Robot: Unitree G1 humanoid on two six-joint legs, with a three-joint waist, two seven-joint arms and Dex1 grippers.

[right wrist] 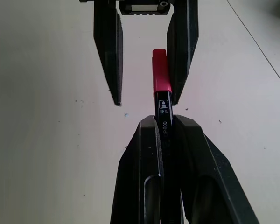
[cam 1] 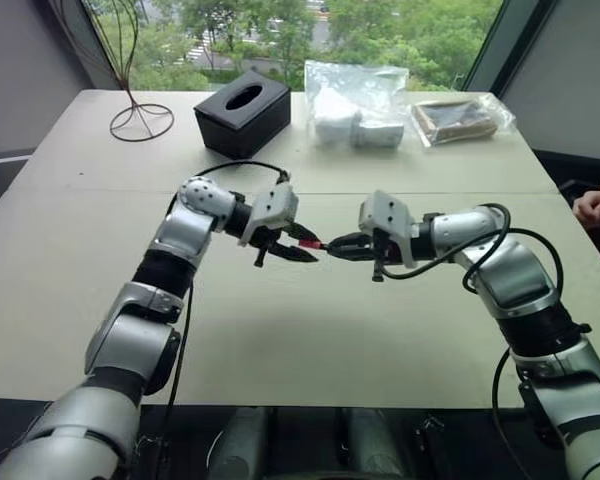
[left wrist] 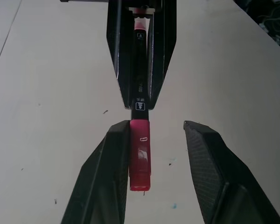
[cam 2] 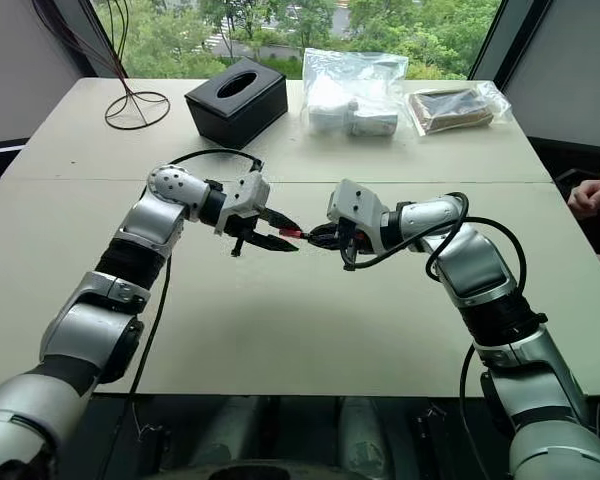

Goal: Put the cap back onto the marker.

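Observation:
Above the table's middle, my two grippers meet tip to tip. My right gripper (right wrist: pixel 164 119) is shut on the dark marker (right wrist: pixel 163 125), which points toward my left gripper. The red-pink cap (left wrist: pixel 140 154) sits on the marker's end. My left gripper (left wrist: pixel 156 125) stands open around the cap. The cap lies against one of its fingers (left wrist: pixel 107 168), and the other finger (left wrist: pixel 210 158) stands well apart from it. In the left eye view the cap (cam 1: pixel 311 243) shows as a small red spot between the left gripper (cam 1: pixel 302 246) and the right gripper (cam 1: pixel 340 247).
At the table's far side stand a black tissue box (cam 1: pixel 243 112), a clear bag of white items (cam 1: pixel 355 108), a wrapped brown packet (cam 1: pixel 458 118) and a wire stand (cam 1: pixel 140 120). A person's hand (cam 1: pixel 595 207) rests at the right edge.

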